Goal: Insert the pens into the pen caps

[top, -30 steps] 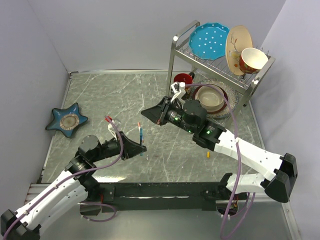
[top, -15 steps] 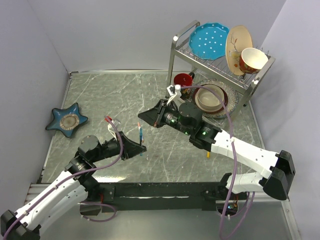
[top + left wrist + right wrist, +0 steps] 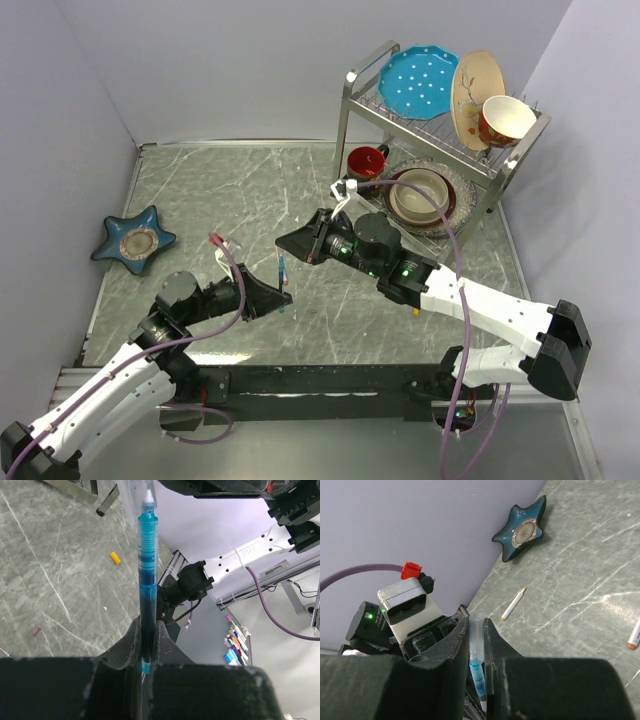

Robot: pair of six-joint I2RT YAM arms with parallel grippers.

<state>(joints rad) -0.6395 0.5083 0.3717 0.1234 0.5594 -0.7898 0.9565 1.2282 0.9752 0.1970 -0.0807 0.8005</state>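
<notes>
The left end effector (image 3: 287,293) is clamped tight on a slim blue-teal plastic pen (image 3: 148,570). It grips the pen by its lower end, so the pen stands upright above the grey marbled desk (image 3: 220,180) with its white tip uppermost. The right end effector (image 3: 285,240) faces it from the other side, fingers pinched on a short see-through plastic cap (image 3: 477,637). From the right wrist view the cap sits in line with the pen and right at its tip. I can't make out how far the tip is inside it.

A small yellow plastic cap (image 3: 416,310) lies loose on the desk close by the right arm. A white-barrelled pen (image 3: 514,603) lies flat between the end effectors and a blue star-shaped dish (image 3: 135,240) at the left side. A steel dish rack (image 3: 345,125) loaded with plates and bowls stands in the far right corner.
</notes>
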